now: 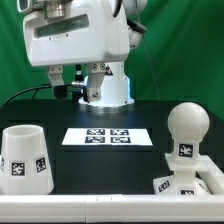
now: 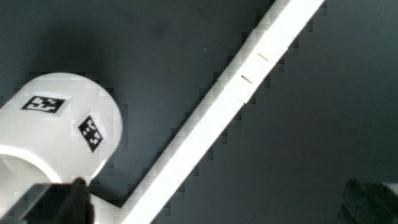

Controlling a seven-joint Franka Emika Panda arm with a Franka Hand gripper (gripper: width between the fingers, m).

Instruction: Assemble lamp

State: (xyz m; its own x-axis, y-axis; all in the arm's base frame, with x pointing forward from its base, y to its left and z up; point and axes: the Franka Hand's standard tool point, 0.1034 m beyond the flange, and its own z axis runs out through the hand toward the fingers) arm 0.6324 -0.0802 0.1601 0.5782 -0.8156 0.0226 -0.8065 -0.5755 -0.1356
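Observation:
The white tapered shade (image 1: 25, 158) stands at the front of the exterior view's left, with square tags on its side. It also shows in the wrist view (image 2: 63, 125). The round-headed bulb (image 1: 187, 133) stands upright on the flat base (image 1: 175, 186) at the exterior view's right. My gripper (image 1: 68, 80) hangs high over the table, near the shade. In the wrist view the gripper (image 2: 214, 205) is open and empty. One dark fingertip (image 2: 54, 205) shows at one side, the other at the far side.
The marker board (image 1: 108, 136) lies flat in the middle of the black table. A long white strip (image 2: 240, 85) runs diagonally through the wrist view beside the shade. The arm's white pedestal (image 1: 105, 90) stands behind the board. A green backdrop closes the back.

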